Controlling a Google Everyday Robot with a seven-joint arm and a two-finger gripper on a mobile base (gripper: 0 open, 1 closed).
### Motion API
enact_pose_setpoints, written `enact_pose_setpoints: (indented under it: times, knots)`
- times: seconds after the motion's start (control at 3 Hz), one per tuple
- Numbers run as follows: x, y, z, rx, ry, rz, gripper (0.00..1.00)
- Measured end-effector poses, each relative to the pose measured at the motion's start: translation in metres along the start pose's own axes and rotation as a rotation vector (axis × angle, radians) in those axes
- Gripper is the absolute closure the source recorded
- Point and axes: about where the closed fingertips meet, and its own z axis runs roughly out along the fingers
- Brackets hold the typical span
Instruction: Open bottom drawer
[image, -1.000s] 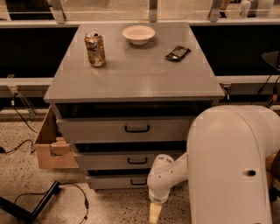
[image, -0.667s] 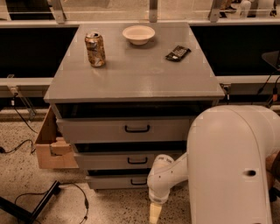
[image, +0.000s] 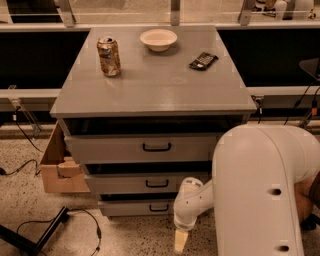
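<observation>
The bottom drawer (image: 132, 207) is the narrowest grey front at the foot of the cabinet, with a small black bar handle (image: 158, 207). It looks shut or nearly shut. Above it sit the mid-sized drawer (image: 125, 183) and the widest top drawer (image: 115, 148). My white arm (image: 260, 190) fills the right foreground. Its gripper (image: 180, 240) hangs low in front of the cabinet, just right of and below the bottom drawer's handle, pointing down at the floor and not touching the handle.
On the grey cabinet top (image: 155, 75) stand a drink can (image: 108, 56), a white bowl (image: 158, 39) and a dark packet (image: 203, 60). A cardboard box (image: 57, 167) sits left of the cabinet. Cables (image: 30, 165) and a black stand leg (image: 35, 239) lie on the speckled floor.
</observation>
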Motion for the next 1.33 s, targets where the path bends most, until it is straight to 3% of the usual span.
enact_pose_setpoints:
  times: [0.67, 1.0, 1.33]
  knots:
    - [0.014, -0.052, 0.015, 0.112, -0.085, -0.052, 0.0]
    - [0.019, -0.073, 0.031, 0.143, -0.088, -0.058, 0.0]
    - [0.027, -0.077, 0.053, 0.139, -0.06, -0.064, 0.0]
